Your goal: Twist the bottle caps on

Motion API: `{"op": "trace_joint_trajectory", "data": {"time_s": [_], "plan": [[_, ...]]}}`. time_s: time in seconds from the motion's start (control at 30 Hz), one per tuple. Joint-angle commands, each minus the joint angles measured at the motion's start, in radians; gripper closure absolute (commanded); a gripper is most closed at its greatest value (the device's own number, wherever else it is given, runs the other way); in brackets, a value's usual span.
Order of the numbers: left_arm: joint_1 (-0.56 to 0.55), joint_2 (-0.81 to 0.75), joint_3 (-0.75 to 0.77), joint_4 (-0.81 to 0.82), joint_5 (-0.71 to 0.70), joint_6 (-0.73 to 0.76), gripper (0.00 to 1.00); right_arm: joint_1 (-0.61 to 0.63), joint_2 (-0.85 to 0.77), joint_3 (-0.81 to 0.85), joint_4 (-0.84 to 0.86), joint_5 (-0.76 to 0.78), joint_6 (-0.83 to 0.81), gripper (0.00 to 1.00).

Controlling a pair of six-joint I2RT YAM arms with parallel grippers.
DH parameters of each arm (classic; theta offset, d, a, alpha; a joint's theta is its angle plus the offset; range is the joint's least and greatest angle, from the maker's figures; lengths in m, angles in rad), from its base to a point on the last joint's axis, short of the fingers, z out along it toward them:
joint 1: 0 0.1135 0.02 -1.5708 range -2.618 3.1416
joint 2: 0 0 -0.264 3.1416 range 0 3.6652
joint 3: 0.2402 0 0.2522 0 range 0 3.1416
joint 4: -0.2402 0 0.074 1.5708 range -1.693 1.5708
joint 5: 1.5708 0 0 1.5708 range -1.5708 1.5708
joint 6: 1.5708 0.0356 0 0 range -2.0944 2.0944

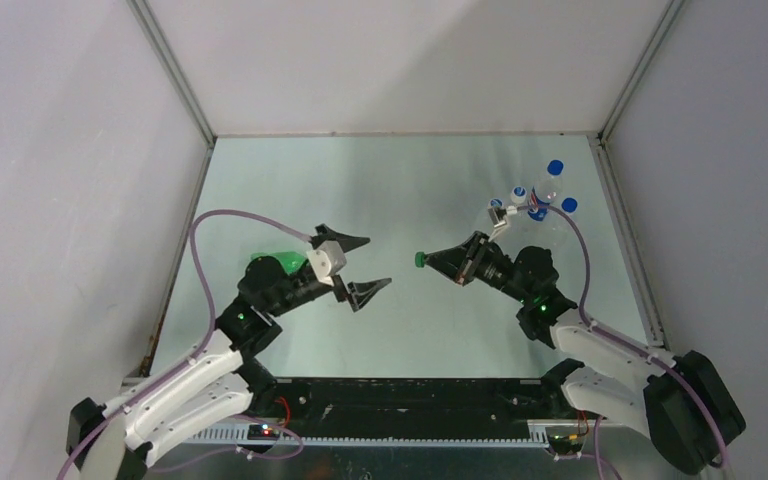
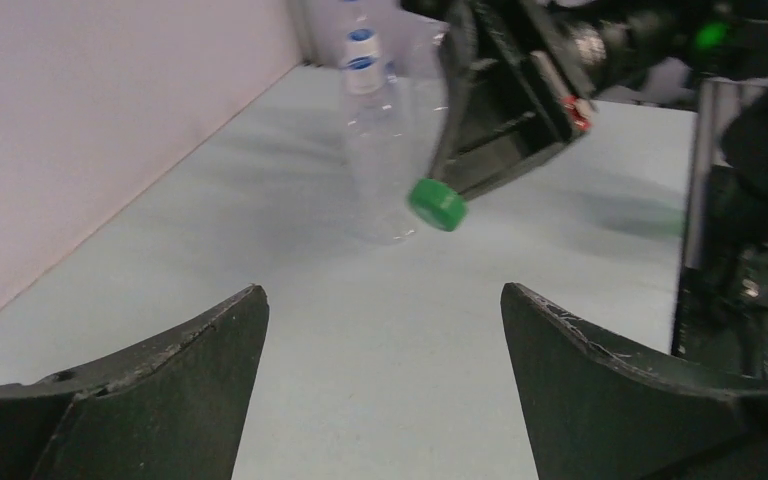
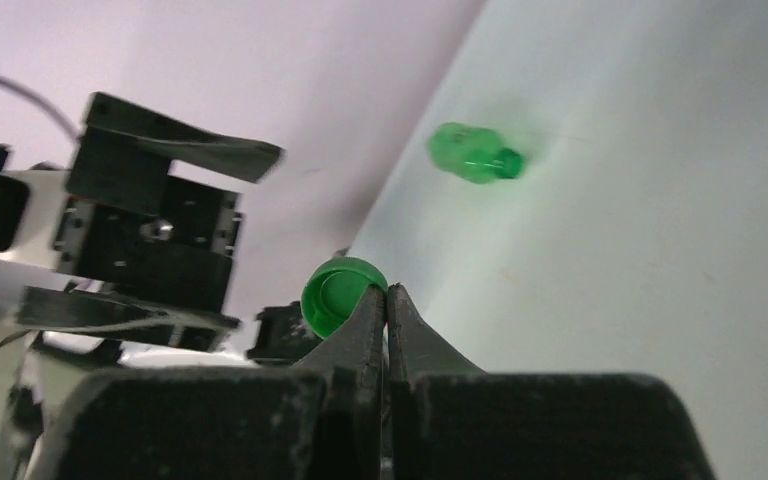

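My right gripper (image 1: 432, 260) clamps the rim of a small dark green plastic screw cap (image 1: 419, 260) above the tabletop's (image 1: 410, 180) middle. My left gripper (image 1: 378, 262) gapes empty. The translucent green plastic bottle (image 1: 275, 262) lies near the left edge. I judge it light, slick, crushable: grip its body.

Clear blue-capped bottles (image 1: 552, 186) are standing clustered near the far right corner of the pale table (image 1: 400, 180), with a red-blue labelled bottle (image 1: 537, 212) standing among them.
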Motion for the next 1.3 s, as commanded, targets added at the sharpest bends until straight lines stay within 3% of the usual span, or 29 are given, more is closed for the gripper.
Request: {"op": "trace_joint_trajectory", "data": {"time_s": [0.0, 0.1, 0.27, 0.5, 0.87, 1.1, 1.17, 1.27], "plan": [[-0.047, 0.04, 0.048, 0.113, 0.189, 0.118, 0.07, 0.022, 0.056, 0.082, 0.299, -0.191, 0.05, 1.0], [-0.063, 0.07, 0.064, 0.13, 0.259, 0.148, 0.11, 0.042, 0.076, 0.111, 0.34, -0.241, 0.043, 1.0], [-0.07, 0.114, 0.122, 0.105, 0.322, 0.159, 0.27, 0.068, 0.095, 0.15, 0.347, -0.307, 0.025, 1.0], [-0.075, 0.125, 0.132, 0.153, 0.357, 0.124, 0.32, 0.088, 0.112, 0.171, 0.365, -0.364, 0.015, 1.0], [-0.085, 0.143, 0.147, 0.131, 0.388, 0.113, 0.52, 0.104, 0.131, 0.184, 0.375, -0.369, 0.013, 1.0], [-0.087, 0.143, 0.185, 0.045, 0.37, 0.129, 0.72, 0.107, 0.121, 0.184, 0.292, -0.346, -0.037, 0.99], [-0.086, 0.139, 0.198, -0.005, 0.346, 0.137, 0.74, 0.108, 0.1, 0.184, 0.205, -0.324, -0.082, 0.89], [-0.087, 0.13, 0.212, -0.083, 0.281, 0.143, 0.75, 0.096, 0.04, 0.184, 0.057, -0.24, -0.152, 0.59]]}}
